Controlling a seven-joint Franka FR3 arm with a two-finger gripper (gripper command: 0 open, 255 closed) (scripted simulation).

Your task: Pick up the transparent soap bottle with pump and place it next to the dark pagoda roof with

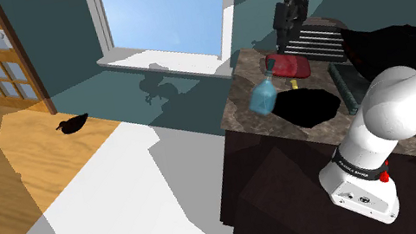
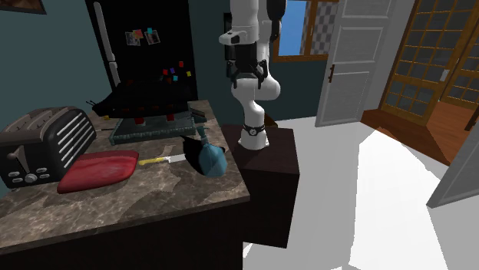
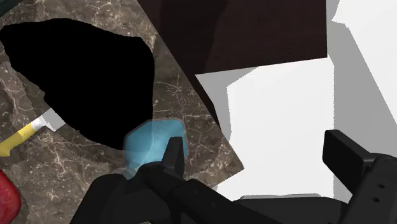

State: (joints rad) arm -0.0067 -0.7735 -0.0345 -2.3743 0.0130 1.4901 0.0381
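End effector (image 1: 287,36) is held high over the tabletop (image 2: 169,195), released, with its fingers (image 3: 172,156) spread and nothing clasped. In the wrist view the gap between them is seen over the floor (image 3: 280,95) beyond the tabletop's edge, so a grasp is judged not yet lined up.

A solid black object lies on the tabletop. Toward the back a dark roof (image 2: 138,100) appears to be carried on a tray (image 2: 146,132); the bare spot beside it is taken as the goal. A toaster (image 2: 38,142) and a red mat (image 2: 96,170) are set along one side, clear of that route.

The blue bottle (image 2: 209,159) is found near the tabletop's edge, just beside the black object and close by one finger, so a sideways shift and a descent are likely needed. A knife (image 2: 157,161) is laid between mat and bottle.
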